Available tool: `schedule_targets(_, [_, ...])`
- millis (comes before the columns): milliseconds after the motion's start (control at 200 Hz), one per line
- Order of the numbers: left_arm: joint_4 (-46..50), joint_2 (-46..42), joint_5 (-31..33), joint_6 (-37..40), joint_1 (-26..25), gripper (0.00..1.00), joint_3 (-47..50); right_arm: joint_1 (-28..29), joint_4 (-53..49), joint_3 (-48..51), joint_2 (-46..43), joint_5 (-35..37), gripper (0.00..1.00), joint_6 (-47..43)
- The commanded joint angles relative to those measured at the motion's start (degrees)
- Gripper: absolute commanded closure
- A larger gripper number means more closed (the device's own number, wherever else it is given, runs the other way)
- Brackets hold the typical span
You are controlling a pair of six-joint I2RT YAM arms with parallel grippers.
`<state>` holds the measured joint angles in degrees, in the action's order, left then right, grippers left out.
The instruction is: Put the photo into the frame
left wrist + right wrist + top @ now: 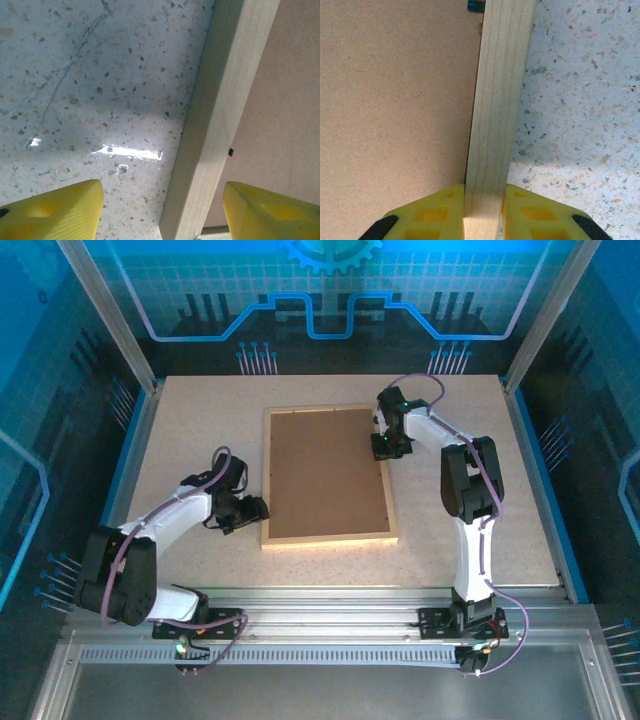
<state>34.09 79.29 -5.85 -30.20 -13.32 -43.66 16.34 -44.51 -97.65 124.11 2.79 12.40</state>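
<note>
You have the frame (330,539) lying flat near the middle of the speckled table (200,410), back side up, with the brown backing board (325,475) filling its opening. Your right gripper (385,448) sits at the frame's right rail, toward the far corner. In the right wrist view its two yellow fingers (437,212) are pressed against both sides of that wooden rail (500,90), so the right gripper (482,207) is clamped on the frame. There the backing board (395,90) lies to one side of the rail and bare table (580,100) to the other. Your left gripper (255,510) is at the left rail, close to the near corner. In the left wrist view the left gripper (162,207) has its jaws spread wide and straddles the rail (215,110). One yellow finger (55,212) is over the table (100,75) and the other is over the backing board (280,110), with a clear gap between each finger and the wood, so it holds nothing. You cannot tell from these views whether its fingertips touch the surfaces below them. A small dark tab (230,151) shows where the board meets the inside edge of the rail.
</note>
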Motion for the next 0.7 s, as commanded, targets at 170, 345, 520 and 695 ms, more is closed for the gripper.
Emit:
schedule_targets(170, [-4.2, 3.95, 1.04, -2.02, -0.92, 0.34, -0.47, 0.62, 0.19, 1.34, -0.54, -0.85, 0.78, -0.63])
schedule_targets(345, [-4.75, 5.19, 1.11, -1.97, -1.0, 0.34, -0.72, 0.62, 0.34, 1.49, -0.54, -0.93, 0.78, -0.8])
schedule_targets(520, [-5.18, 6.95, 0.56, -1.84, -1.67, 0.34, -0.66, 0.55, 0.39, 1.31, -0.21, -1.22, 0.78, -0.71])
schedule_targets(695, [-4.79, 11.78, 0.57, -1.07, -4.17, 0.35, -1.4, 0.69, 0.39, 1.18, -0.2, -1.47, 0.78, -0.71])
